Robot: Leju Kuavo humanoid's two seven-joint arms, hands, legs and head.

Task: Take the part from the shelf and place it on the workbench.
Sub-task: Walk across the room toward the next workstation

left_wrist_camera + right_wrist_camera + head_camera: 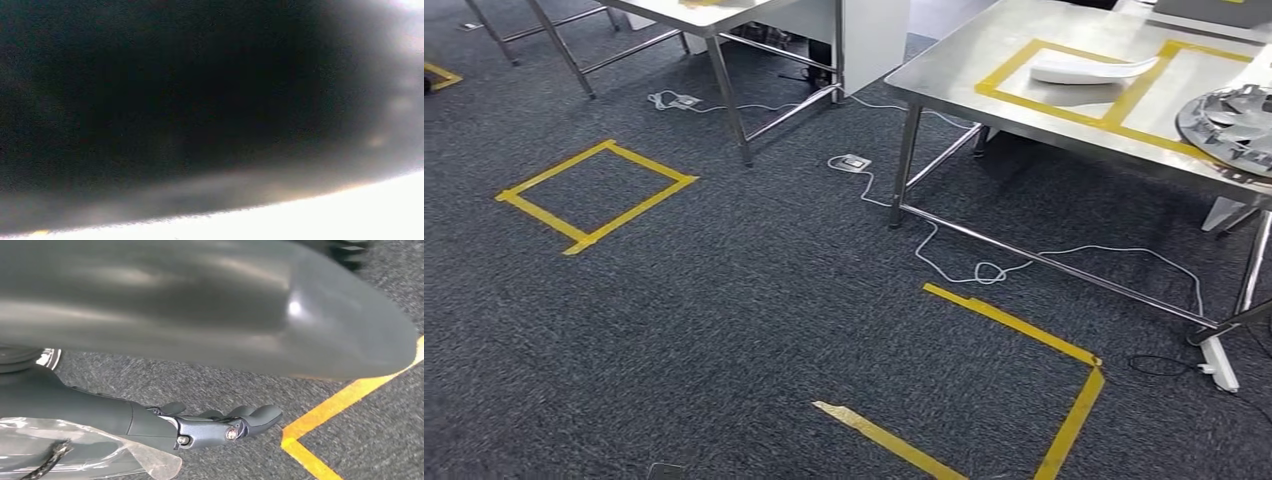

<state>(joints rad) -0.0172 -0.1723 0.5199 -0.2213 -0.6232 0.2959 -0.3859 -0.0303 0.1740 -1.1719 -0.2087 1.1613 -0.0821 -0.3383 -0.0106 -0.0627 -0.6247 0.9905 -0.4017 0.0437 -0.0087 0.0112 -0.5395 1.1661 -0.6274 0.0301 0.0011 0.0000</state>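
Grey curved shape close to my right wrist camera is my own hand (220, 427); I can't tell whether its fingers (260, 416) grip anything. Steel bench (984, 75) stands ahead, past carpet.

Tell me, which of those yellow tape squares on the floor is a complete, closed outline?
The smaller yellow square out on the open carpet, toward the left. All four sides join. The nearer one, beside the steel table, has gaps in its tape.

Head view evenly lit; left wrist view dark, blurred.
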